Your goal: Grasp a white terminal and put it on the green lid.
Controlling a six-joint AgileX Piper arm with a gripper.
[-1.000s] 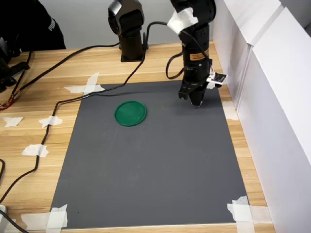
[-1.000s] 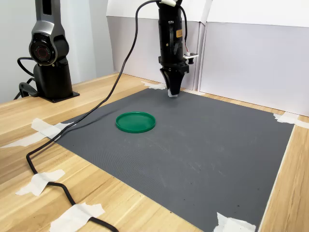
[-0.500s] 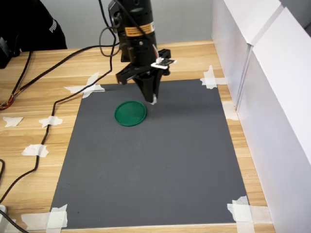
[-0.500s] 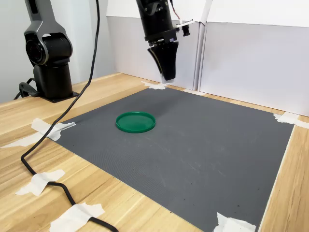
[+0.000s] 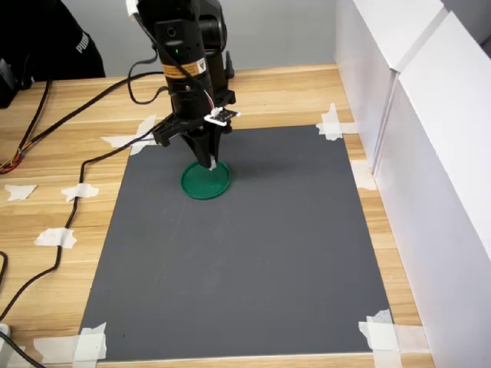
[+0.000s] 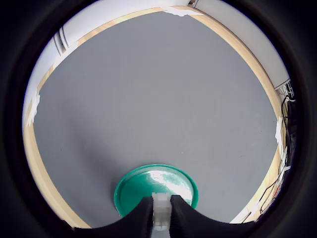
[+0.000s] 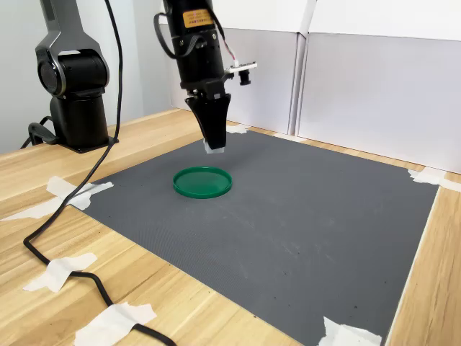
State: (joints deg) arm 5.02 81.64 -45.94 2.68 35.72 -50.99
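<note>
Above round glossy green lid point(image 7: 202, 182), gripper point(image 7: 215, 148) pinching blocky white terminal point(image 6: 160, 214)

One exterior view looks steeply down, the other low and sidelong, both sharing the grey mat point(image 5: 245, 261); the wrist view faces downward.

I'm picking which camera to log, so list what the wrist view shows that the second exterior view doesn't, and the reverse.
Only the wrist view: the white terminal seen close, pinched between the dark jaws of the gripper, with the green lid right beyond it.

Only the second exterior view: the gap between the raised gripper and the lid, the arm's black base, the white wall panels and the taped cable.

Both: the green lid, the grey mat, the gripper holding the terminal.
</note>
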